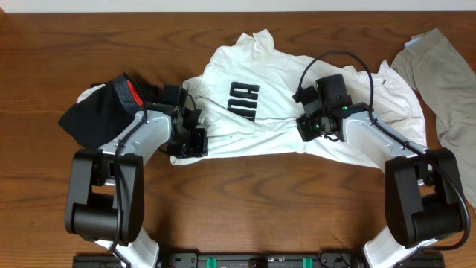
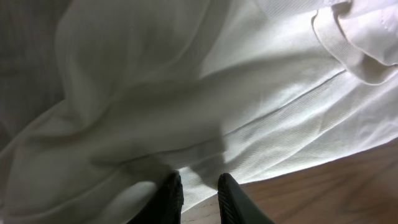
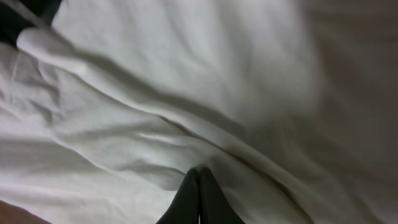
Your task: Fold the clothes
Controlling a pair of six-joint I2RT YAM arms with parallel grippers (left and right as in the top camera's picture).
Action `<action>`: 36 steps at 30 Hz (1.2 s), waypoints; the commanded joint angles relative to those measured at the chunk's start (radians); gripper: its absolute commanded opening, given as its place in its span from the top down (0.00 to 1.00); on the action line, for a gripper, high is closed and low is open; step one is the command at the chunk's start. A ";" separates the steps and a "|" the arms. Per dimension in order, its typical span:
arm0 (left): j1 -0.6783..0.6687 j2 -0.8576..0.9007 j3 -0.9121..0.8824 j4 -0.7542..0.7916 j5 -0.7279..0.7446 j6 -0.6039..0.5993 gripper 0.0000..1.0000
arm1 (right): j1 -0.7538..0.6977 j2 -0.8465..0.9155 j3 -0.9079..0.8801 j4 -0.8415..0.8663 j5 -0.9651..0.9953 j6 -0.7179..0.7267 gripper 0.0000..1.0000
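Observation:
The white T-shirt (image 1: 349, 145) lies crumpled across the middle of the table, its dark lettering (image 1: 243, 100) facing up. My left gripper (image 1: 195, 141) sits at the shirt's lower left edge. In the left wrist view its fingers (image 2: 200, 183) stand narrowly apart with the ribbed hem (image 2: 205, 186) between them. My right gripper (image 1: 309, 128) rests on the shirt right of centre. Seen from the right wrist, its fingers (image 3: 199, 171) are pressed together on a crease of the T-shirt (image 3: 155, 74). A black garment (image 1: 100, 112) with a red edge lies at the left, a khaki-grey garment (image 1: 446, 82) at the far right.
The brown wooden table (image 1: 253, 193) shows bare along the front, between the two arm bases. The black garment lies close behind my left arm. The khaki garment hangs past the table's right edge of view.

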 commanded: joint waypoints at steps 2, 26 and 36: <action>-0.002 0.003 0.011 -0.007 -0.012 0.010 0.77 | -0.022 -0.022 0.021 0.031 0.005 0.056 0.96; 0.002 0.003 0.011 -0.088 -0.216 0.025 0.77 | -0.034 -0.022 0.021 -0.021 0.067 0.026 0.99; 0.035 0.003 0.011 -0.104 -0.237 0.024 0.78 | -0.037 -0.022 0.021 0.082 0.089 0.037 0.99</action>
